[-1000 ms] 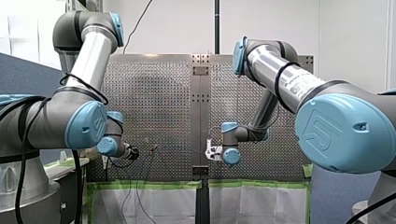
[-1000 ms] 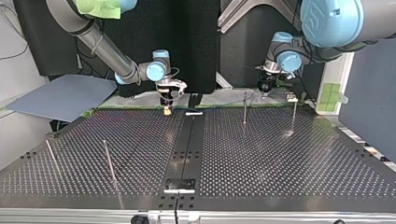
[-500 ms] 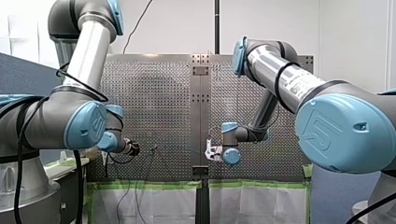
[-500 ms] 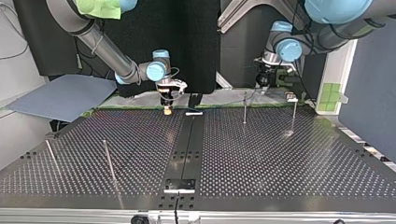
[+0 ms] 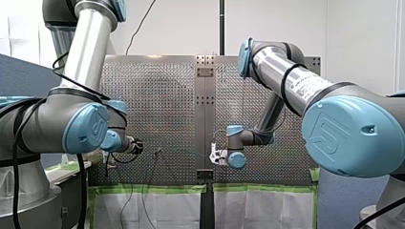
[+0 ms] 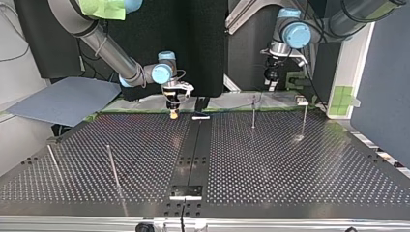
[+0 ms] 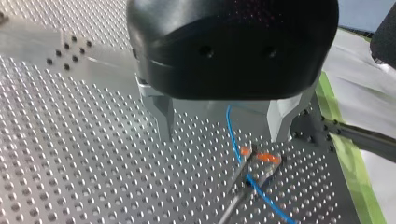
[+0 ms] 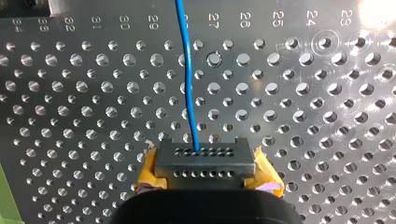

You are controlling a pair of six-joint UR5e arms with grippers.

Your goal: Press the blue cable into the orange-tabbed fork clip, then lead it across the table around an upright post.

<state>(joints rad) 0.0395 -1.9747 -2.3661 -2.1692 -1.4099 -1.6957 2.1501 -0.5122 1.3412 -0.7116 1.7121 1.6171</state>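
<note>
In the left wrist view the thin blue cable [image 7: 231, 131] runs through the orange-tabbed fork clip [image 7: 258, 158], which sits on a dark stem. My left gripper [image 7: 219, 137] hangs above the clip, its metal fingers [image 7: 164, 119] open and apart from the cable. In the top view my left gripper [image 6: 270, 86] is raised above and behind the clip post [image 6: 253, 112]. My right gripper [image 8: 204, 161], with yellow pads, is shut on a dark block holding the blue cable [image 8: 189, 70], which leads straight ahead of it. It stands low at the plate's far edge [image 6: 172, 114].
Upright posts stand on the perforated plate: two at the top view's right [image 6: 304, 118] and two slanting ones at its left [image 6: 112, 166] [image 6: 53, 160]. A small white piece [image 6: 200, 117] lies beside my right gripper. Green tape [image 6: 344, 96] marks the far edge.
My left gripper has risen away from the clip post, staying open. My right arm and the cable end in it have not moved.
</note>
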